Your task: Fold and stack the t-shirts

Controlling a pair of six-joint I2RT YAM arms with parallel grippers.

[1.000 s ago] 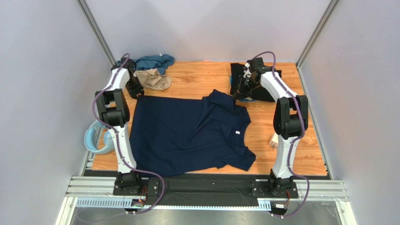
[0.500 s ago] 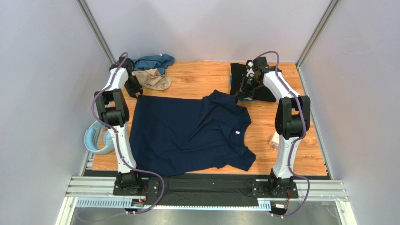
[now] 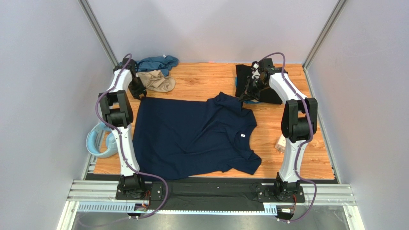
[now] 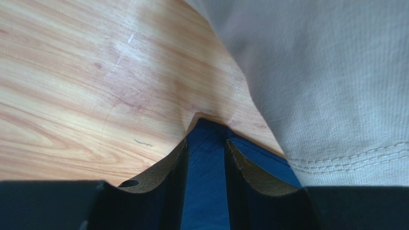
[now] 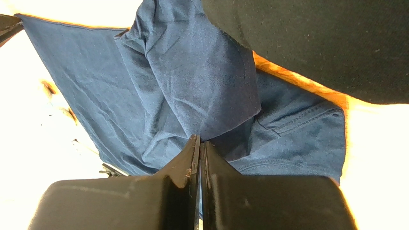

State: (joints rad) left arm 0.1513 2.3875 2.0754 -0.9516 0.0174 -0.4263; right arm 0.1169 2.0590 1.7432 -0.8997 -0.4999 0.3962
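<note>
Navy t-shirt (image 3: 192, 136) lies flat on counter (image 3: 201, 79), long axis left-right. Left hand (image 4: 206, 142) narrowly parted astride far hem corner; right hand (image 5: 199, 140) pinches far sleeve.

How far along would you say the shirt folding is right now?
Done: the black t-shirt looks folded, far right. In hand: the navy t-shirt lies flat; right tool pinches its sleeve, left tool straddles a corner. Remaining: teal t-shirt and tan t-shirt, crumpled.

Black t-shirt (image 3: 241, 73) partly behind the right arm; tan t-shirt (image 4: 326, 72) beside the left gripper.
</note>
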